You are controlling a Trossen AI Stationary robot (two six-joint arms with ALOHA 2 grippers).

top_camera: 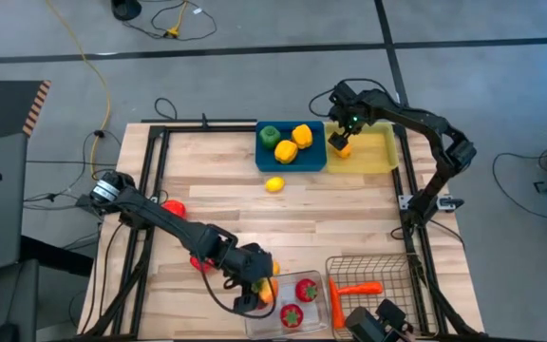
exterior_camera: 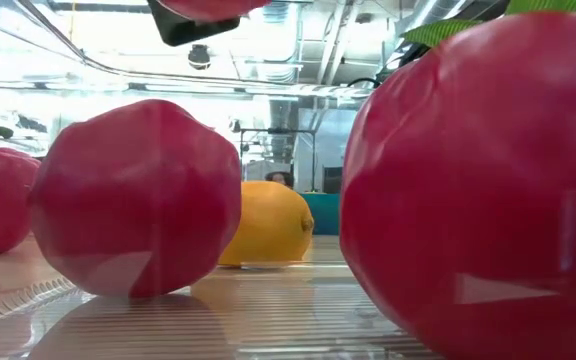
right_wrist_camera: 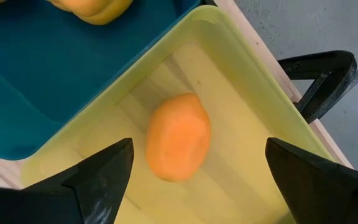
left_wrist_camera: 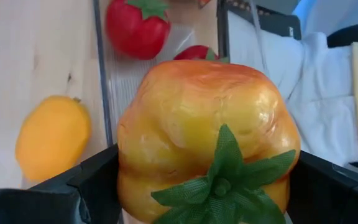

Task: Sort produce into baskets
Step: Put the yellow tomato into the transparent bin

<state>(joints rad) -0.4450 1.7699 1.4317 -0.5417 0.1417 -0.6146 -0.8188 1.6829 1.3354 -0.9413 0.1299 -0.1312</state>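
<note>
Gripping orange-yellow pepper (left_wrist_camera: 204, 134), L gripper (top_camera: 254, 296) by clear bin (top_camera: 319, 321); R gripper (right_wrist_camera: 194, 174) open above orange (right_wrist_camera: 178, 137).

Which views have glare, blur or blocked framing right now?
Low view: two red fruits sit huge against the lens and block most of the table, with blown-out ceiling light behind and reflections on the clear bin floor. Left wrist view: the orange pepper in the left claw fills the frame. Right wrist view: the orange fruit looks soft-edged.

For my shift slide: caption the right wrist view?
Open right gripper hovers above an orange lying in the yellow tray.
</note>
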